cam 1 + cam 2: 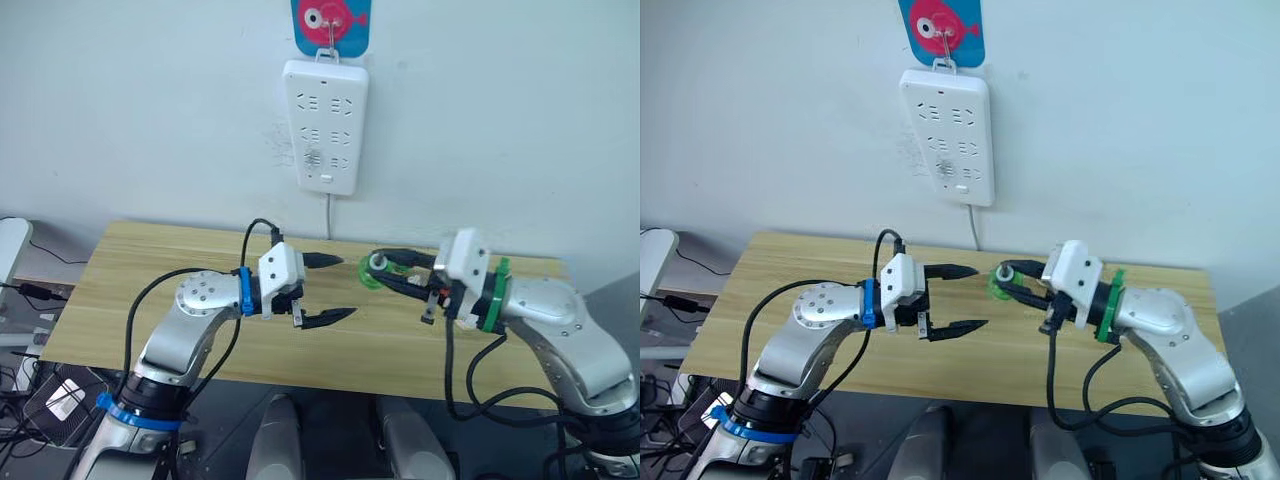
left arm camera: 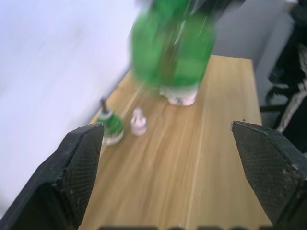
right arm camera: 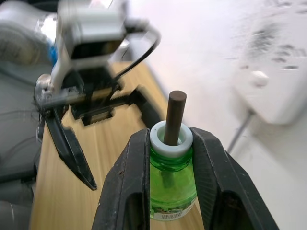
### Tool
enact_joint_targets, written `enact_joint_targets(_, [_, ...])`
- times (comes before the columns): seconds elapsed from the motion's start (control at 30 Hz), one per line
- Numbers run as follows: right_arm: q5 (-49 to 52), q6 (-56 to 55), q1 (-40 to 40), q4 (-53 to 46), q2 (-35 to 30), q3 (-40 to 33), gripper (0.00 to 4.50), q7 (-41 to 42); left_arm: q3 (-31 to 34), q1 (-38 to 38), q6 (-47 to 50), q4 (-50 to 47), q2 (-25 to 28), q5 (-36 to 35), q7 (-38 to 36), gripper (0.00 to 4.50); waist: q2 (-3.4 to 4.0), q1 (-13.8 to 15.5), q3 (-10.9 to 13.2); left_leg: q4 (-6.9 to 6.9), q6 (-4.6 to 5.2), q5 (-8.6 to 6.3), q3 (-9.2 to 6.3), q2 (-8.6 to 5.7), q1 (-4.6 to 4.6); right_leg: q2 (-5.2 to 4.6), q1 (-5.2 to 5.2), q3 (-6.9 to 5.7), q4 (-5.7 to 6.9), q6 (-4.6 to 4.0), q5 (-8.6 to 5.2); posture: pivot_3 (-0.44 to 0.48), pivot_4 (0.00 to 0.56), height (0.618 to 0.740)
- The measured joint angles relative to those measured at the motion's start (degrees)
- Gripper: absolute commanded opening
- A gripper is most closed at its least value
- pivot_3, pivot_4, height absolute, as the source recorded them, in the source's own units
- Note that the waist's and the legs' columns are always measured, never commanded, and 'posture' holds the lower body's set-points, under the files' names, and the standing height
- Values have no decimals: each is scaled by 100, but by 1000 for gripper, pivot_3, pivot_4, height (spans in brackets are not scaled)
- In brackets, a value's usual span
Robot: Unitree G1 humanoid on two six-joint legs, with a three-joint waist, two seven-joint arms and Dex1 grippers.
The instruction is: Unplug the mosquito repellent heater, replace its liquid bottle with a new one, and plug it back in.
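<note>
Bottle (image 1: 378, 268), green, is held over the table (image 1: 130, 270) middle by the right gripper (image 1: 385, 270), facing the wide-open, empty left gripper (image 1: 328, 288). In the left wrist view, another bottle (image 2: 110, 125) and a cap (image 2: 139, 121) are seen near the wall-side edge. In the right wrist view, fingers (image 3: 127, 187) are clamped on the neck.

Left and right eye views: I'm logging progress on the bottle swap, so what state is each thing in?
Left gripper: open, holding nothing, above the table.
Right gripper: shut on the green bottle, cap off, wick exposed.
Second green bottle: upright on the table, wick showing.
Small clear cap: standing on the table beside it.
Power strip: hung on the wall, sockets unoccupied.
</note>
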Motion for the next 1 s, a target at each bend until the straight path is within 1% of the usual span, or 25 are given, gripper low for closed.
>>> enact_joint_targets(0.03, [335,312,62,-63,162,-198,834,-260,119,29,434,1,-149,-268,194,4500,0,10,-14,1,0,0,-2,-2,-1,0,1,-2,0,0,0,-51,207,697])
enact_joint_targets(0.07, [459,429,82,-78,223,-248,834,-365,153,37,600,0,-214,-382,279,4500,-1,14,-20,3,0,0,-2,-2,-1,0,2,-2,0,0,0,-48,208,697])
enact_joint_targets(0.1, [786,688,133,-111,390,-393,834,-626,222,38,992,-41,-383,-656,482,4500,-1,18,-25,4,0,0,-2,-3,-1,-1,3,-2,0,0,0,-48,208,697])
enact_joint_targets(0.2, [1711,1259,272,-123,1012,-836,834,-1527,572,41,2261,-327,-1018,-1785,1191,4500,-3,19,-32,9,0,0,-3,-3,-2,-2,4,-2,4,0,0,-54,207,697])
enact_joint_targets(0.27, [2215,1496,332,-123,1189,-999,834,-1982,758,40,2912,-505,-1223,-2505,1564,4500,0,-2,-45,8,0,0,-3,-1,0,-1,4,-2,6,0,0,-57,208,697])
enact_joint_targets(0.3, [2605,1593,372,-120,1367,-1118,834,-2299,939,42,3280,-570,-1350,-3005,1807,4500,1,-14,-58,7,0,0,-4,2,1,0,4,-2,8,0,0,-57,208,697])
enact_joint_targets(0.37, [3232,1698,388,-114,1553,-1209,834,-2757,1133,38,3726,-628,-1509,-3725,2184,4500,7,-27,-65,7,0,0,-1,2,3,1,4,1,9,0,0,-57,208,697])
enact_joint_targets(0.4, [3450,1718,395,-112,1575,-1233,834,-2920,1172,38,3857,-667,-1554,-3958,2327,4500,6,-33,-67,8,1,0,1,1,5,1,4,4,10,0,0,-57,208,697])
enact_joint_targets(0.57, [4670,1710,439,-75,1576,-1279,834,-3701,1499,50,4103,-672,-1814,-5029,3159,4500,9,-25,-81,9,3,1,2,-1,6,1,4,5,12,0,0,-57,208,697])
enact_joint_targets(0.73, [5798,1456,382,16,1545,-1165,834,-4539,1535,-14,4022,-609,-2020,-6012,3926,4500,8,-23,-90,10,4,1,2,-1,6,1,4,5,12,0,0,-53,208,697])
enact_joint_targets(0.87, [6263,1249,263,37,1401,-979,834,-4935,1521,-39,3861,-564,-1974,-6366,4270,4500,7,-23,-96,9,3,2,3,-1,6,2,4,6,12,0,0,-51,207,697])
enact_joint_targets(1.0, [6514,1072,239,39,1339,-763,834,-5136,1486,-38,3700,-565,-1971,-6550,4437,4500,7,-17,-97,9,2,2,4,-1,6,2,4,6,11,0,0,-48,205,697])
